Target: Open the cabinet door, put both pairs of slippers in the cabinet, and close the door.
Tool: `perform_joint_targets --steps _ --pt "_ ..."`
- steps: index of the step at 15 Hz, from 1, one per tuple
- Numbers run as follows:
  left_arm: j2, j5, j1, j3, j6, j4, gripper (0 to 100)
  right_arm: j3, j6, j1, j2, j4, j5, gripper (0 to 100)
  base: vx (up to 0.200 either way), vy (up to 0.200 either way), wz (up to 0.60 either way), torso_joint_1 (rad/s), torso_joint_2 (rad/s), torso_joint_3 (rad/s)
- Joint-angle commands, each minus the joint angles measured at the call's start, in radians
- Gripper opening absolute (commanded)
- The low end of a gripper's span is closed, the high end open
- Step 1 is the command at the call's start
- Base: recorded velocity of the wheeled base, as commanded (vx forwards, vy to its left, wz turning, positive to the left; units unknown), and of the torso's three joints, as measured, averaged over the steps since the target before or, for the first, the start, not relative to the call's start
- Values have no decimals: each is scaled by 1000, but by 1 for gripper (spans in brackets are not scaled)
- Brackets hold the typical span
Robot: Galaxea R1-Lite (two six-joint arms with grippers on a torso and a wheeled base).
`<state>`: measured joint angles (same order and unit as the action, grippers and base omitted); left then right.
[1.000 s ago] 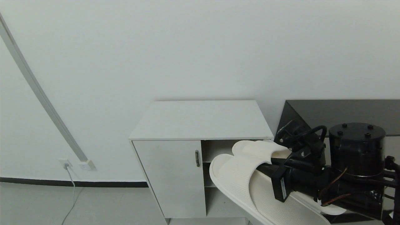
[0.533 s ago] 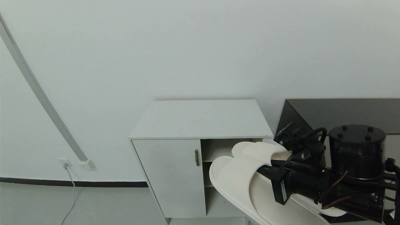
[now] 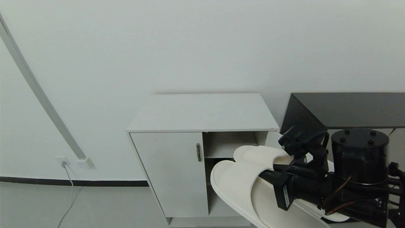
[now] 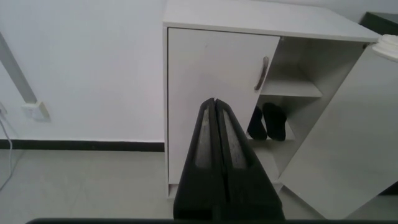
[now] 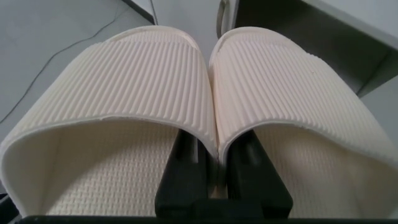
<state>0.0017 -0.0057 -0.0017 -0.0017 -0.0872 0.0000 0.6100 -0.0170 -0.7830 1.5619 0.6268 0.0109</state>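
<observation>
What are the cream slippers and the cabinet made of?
The cream slippers look like soft foam or rubber: matte, with fine ribs across the straps and a bumpy footbed. The cabinet looks like white coated board, probably laminated wood: flat, smooth, sharp-edged panels.

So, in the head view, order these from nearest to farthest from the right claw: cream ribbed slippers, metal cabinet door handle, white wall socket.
1. Cream ribbed slippers, held in the right claw.
2. Metal cabinet door handle, to its left.
3. White wall socket, far left.
</observation>
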Motion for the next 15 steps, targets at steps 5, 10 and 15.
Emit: perform_joint_targets --steps 5,10,15 --pt "1 0 0 0 1 0 0 -13 0 -4 9 2 1 0 0 0 0 -212 496 283" --pt "1 0 0 0 1 0 0 -13 0 -4 20 2 -2 0 0 0 0 -220 544 317" --pt "1 0 0 0 1 0 0 -13 0 -10 21 2 0 0 0 0 0 -192 513 319"
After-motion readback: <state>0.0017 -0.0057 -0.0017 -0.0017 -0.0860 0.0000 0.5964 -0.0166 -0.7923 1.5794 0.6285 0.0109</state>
